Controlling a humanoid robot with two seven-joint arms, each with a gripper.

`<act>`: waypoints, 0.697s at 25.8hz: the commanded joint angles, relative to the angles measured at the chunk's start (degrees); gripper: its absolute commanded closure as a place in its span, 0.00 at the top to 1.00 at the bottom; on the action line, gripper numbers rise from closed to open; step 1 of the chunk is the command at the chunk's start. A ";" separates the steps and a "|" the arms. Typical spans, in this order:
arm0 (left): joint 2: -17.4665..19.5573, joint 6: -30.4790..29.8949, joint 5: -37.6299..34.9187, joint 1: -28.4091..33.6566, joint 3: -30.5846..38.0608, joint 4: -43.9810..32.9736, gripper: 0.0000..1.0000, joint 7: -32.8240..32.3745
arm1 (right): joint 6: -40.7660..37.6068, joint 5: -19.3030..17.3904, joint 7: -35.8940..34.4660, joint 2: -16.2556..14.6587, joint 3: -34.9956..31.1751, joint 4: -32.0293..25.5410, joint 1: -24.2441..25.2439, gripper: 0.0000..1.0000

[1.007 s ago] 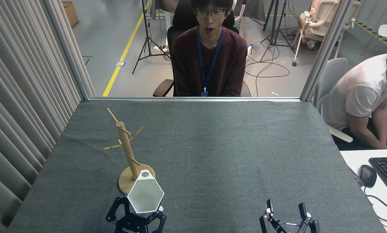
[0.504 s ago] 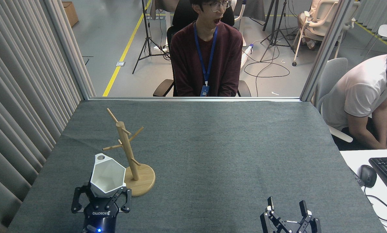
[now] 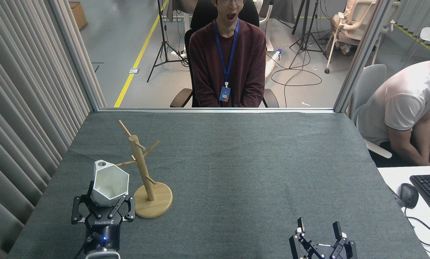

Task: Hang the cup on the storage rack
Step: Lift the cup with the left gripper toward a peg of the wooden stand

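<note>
Left gripper (image 3: 103,207) clamped on the lower body of the cup (image 3: 109,183), fingers pressed to either side of its tapering base. Cup held clear of the table (image 3: 258,172), mouth tilted toward the camera, interior white and empty. Small round hole near the rim on the far, upper side, away from the claw. Storage rack (image 3: 143,172) just right of the left gripper, upright, round disc base flat on the grey cloth beside the claw's right finger. One thin peg of the rack pointing left, its tip at or behind the cup's upper right edge; contact not discernible. Cup not hung on any peg. Remaining pegs bare, higher and farther than the claw.

Right gripper (image 3: 319,235) well to the right of the left one, low at the near table edge, two fingers spread apart, nothing between them.

Beyond the table: seated person in a dark red top (image 3: 229,61)
</note>
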 commanded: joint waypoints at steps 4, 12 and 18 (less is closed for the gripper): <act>0.27 0.12 -5.89 -2.00 0.11 4.01 0.43 0.39 | 0.03 -0.04 0.00 0.08 -0.35 0.27 -0.09 0.98; 0.01 0.99 -9.06 -6.40 -0.06 10.96 0.44 0.66 | 0.03 -0.13 0.00 0.08 -0.62 0.36 -0.09 0.98; -0.16 1.08 -9.32 -6.40 -0.33 12.10 0.76 0.83 | -0.05 -0.13 0.00 0.08 -1.15 1.15 -0.27 0.98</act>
